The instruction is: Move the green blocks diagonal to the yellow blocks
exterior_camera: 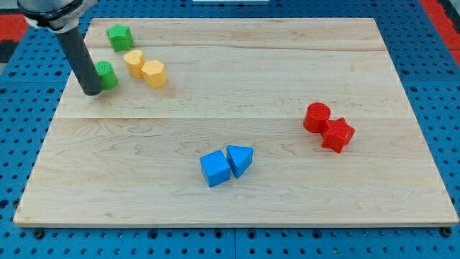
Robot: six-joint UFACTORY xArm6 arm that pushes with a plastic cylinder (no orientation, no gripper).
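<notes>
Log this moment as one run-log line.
my tip: left of green cylinder, touching | green star: above-left of yellow blocks

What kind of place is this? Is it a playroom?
More likely a robot lab test bench than a playroom. A wooden board lies on a blue pegboard table full of holes, small coloured blocks sit on the board, and my tip stands just left of the green cylinder.
</notes>
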